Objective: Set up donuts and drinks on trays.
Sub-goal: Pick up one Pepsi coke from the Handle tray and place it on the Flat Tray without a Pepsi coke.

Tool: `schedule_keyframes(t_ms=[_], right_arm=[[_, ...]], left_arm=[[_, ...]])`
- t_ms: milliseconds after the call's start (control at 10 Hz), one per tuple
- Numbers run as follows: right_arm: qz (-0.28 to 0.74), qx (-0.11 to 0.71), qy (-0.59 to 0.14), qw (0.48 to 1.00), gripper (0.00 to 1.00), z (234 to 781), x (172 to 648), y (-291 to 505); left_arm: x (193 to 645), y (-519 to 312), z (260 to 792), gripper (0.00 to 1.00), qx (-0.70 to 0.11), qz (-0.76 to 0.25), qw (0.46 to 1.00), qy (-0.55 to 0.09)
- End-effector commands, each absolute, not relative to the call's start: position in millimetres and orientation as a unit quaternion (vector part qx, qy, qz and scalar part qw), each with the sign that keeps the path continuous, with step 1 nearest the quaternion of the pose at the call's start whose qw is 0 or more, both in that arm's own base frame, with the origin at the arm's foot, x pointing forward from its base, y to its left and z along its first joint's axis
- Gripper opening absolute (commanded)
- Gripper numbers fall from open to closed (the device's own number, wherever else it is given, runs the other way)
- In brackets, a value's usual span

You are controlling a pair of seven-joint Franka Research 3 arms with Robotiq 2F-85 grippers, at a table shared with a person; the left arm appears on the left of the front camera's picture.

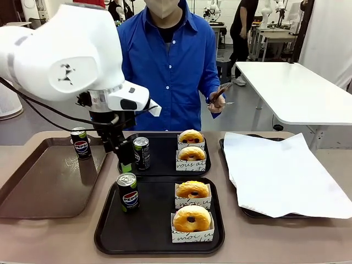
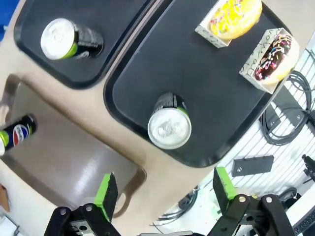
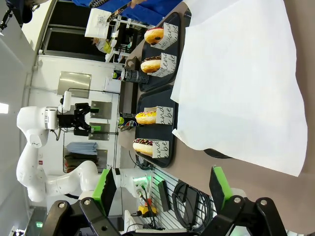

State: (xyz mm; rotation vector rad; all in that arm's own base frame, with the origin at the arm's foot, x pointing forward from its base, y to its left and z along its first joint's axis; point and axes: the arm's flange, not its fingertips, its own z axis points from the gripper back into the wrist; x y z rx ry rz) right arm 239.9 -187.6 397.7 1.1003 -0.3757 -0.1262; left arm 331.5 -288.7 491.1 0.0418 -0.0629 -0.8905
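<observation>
The left gripper (image 1: 125, 165) hung with its green-padded fingers (image 2: 107, 192) spread wide and holding nothing, above the gap between the brown tray and the near black tray, a little way from the can (image 1: 141, 152) that stood upright at the near left of the far tray (image 1: 165, 165). That far tray also carried two sleeved donuts (image 1: 191, 144) at its right side. On the near tray (image 1: 148, 225) another can (image 1: 127, 192) stood upright at the left, with two more sleeved donuts (image 1: 192, 206) to its right, one behind the other. A third can (image 1: 81, 143) stood on the far edge of the brown tray (image 1: 49, 181) to the left on the worktop (image 1: 275, 242). The right gripper (image 3: 160, 189) was also spread and empty, well apart from the trays, looking across the white paper (image 1: 280, 170) on the right-hand tray. A person in a blue shirt (image 1: 170, 66) stood at the far side.
</observation>
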Motion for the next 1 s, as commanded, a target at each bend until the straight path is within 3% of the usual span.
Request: schedule_keyframes(t_ms=[0, 800, 900], right_arm=[[-0.055, 0.527, -0.185, 0.827, 1.00, 397, 241, -188], [-0.055, 0.527, -0.185, 0.827, 1.00, 397, 241, -188], [-0.055, 0.527, -0.185, 0.827, 1.00, 397, 241, -188]], left_arm=[[321, -277, 498, 1.00, 0.017, -0.382, 0.924, -0.016], [321, -274, 499, 1.00, 0.025, -0.388, 0.921, -0.014], [350, -260, 509, 1.00, -0.003, -0.334, 0.942, -0.011]])
